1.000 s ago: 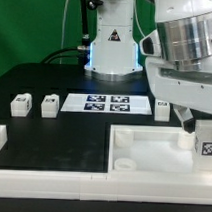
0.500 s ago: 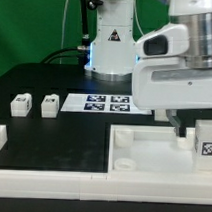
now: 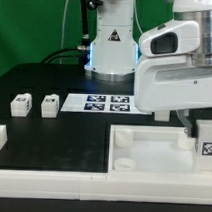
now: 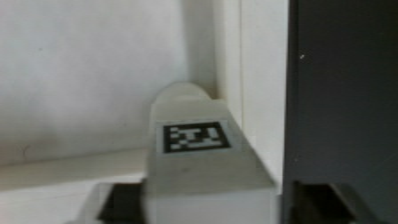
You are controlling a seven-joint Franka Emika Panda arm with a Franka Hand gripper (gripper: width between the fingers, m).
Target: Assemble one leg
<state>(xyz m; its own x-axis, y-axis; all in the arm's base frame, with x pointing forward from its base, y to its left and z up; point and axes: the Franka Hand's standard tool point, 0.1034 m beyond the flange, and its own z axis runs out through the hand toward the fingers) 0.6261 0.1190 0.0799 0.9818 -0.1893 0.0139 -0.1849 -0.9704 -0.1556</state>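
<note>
Since half a second ago the arm has barely shifted, its housing edging slightly toward the exterior view's right. Two loose legs [image 3: 21, 105] [image 3: 50, 105] stand far left on the black table [image 3: 52, 142], the marker board [image 3: 106, 102] beside them. Rightward, the large white tray-like piece [image 3: 152, 151] lies under the gripper [image 3: 189, 126]. The wrist view shows the leg [image 4: 199, 160] between the jaws, not yet clamped, against the tray's wall.

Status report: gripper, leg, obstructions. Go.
Gripper closing on the leg, low over the tray-like piece. Three spare legs on table. No obstruction seen.
</note>
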